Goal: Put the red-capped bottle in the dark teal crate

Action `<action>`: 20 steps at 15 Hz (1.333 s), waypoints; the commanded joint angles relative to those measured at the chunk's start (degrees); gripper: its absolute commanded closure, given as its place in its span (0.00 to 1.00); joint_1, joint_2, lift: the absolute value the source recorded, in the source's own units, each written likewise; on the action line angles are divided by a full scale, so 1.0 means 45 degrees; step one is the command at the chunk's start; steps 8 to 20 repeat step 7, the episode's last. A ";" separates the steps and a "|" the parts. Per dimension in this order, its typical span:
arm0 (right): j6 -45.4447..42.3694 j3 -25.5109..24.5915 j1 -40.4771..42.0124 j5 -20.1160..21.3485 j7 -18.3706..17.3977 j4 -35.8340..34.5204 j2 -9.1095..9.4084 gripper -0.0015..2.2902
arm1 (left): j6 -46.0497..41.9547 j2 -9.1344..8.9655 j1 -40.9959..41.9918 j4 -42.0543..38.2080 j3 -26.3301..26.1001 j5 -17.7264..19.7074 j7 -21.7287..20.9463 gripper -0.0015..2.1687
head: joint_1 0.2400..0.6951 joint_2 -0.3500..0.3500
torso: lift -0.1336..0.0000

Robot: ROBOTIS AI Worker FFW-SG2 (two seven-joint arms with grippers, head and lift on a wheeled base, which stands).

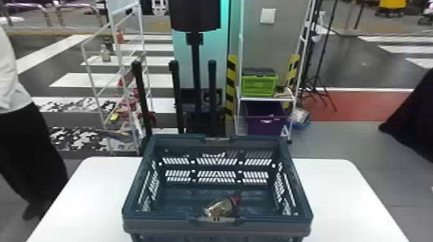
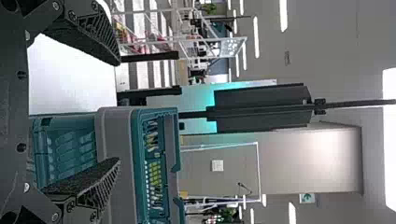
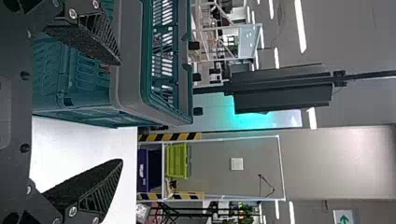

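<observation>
The red-capped bottle (image 1: 222, 207) lies in the slotted plastic crate (image 1: 161, 227) on a white table (image 1: 348, 199), metal rack (image 1: 265, 99) behind; left gripper (image 2: 119, 111), right gripper (image 3: 121, 112) gape empty.

Green crate (image 1: 259, 86) above a purple bin (image 1: 264, 128) (both at a white rack (image 1: 266, 99))

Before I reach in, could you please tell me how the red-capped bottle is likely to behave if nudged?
The bottle lies on its side and looks rounded, so it would probably roll inside the crate. Its shiny surface may be slippery to grip. It is likely fairly stiff, since its body shows no obvious sag.
</observation>
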 commanded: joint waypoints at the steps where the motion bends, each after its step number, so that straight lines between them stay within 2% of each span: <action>1: 0.0011 0.0065 -0.0057 0.0046 0.0001 0.0052 0.0041 0.06 | -0.0080 -0.0033 0.0063 0.0025 -0.0001 -0.0001 -0.0001 0.09 | 0.57 0.50 | 1.00; 20: -0.0028 0.0104 -0.0057 0.0144 0.0020 0.0052 0.0119 0.06 | -0.0471 -0.0033 0.0063 0.0181 -0.0099 -0.0001 0.0038 0.08 | 0.57 0.50 | 1.00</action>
